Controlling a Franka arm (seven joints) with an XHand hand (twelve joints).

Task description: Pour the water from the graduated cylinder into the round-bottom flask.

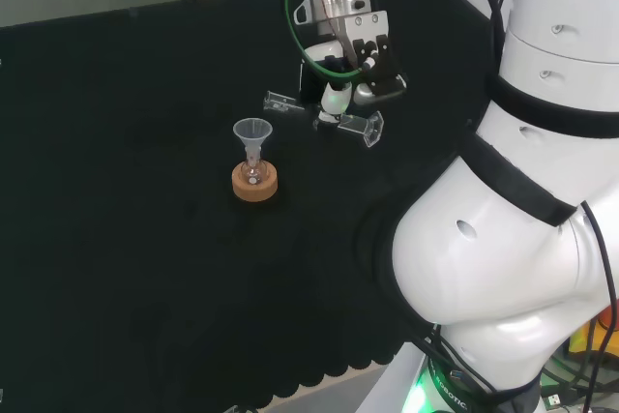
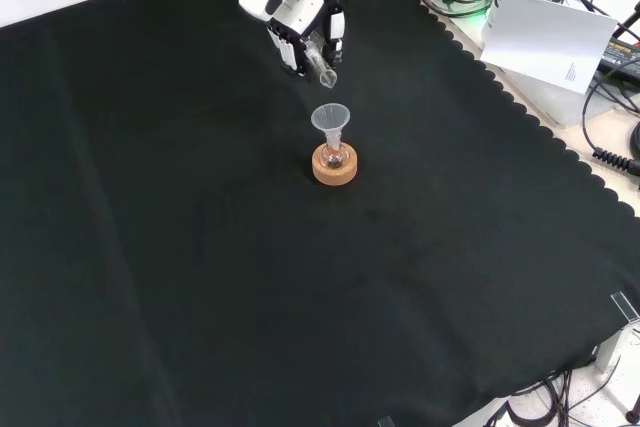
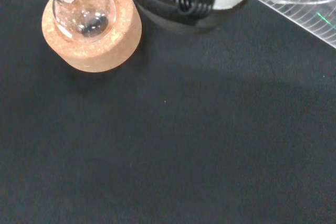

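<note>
A small clear round-bottom flask (image 1: 252,170) stands on a cork ring (image 1: 255,184) with a clear funnel (image 1: 252,130) in its neck. In the front view the funnel (image 2: 331,118) tops the flask (image 2: 335,155) on the ring (image 2: 334,168). My hand (image 1: 340,86) hovers to the funnel's right in the head view, shut on a clear graduated cylinder (image 1: 361,126) tipped nearly flat. The cylinder's mouth (image 2: 327,76) points down toward the funnel from just above it, below my hand (image 2: 305,29). The wrist view looks down on the flask (image 3: 84,11), ring (image 3: 92,40) and cylinder (image 3: 304,3). I cannot see water in the cylinder.
The arm's white links (image 1: 522,181) stand at the head view's right. The cloth's scalloped edge (image 2: 545,137) runs along the front view's right, with a white sheet (image 2: 545,42) and cables (image 2: 610,117) beyond it.
</note>
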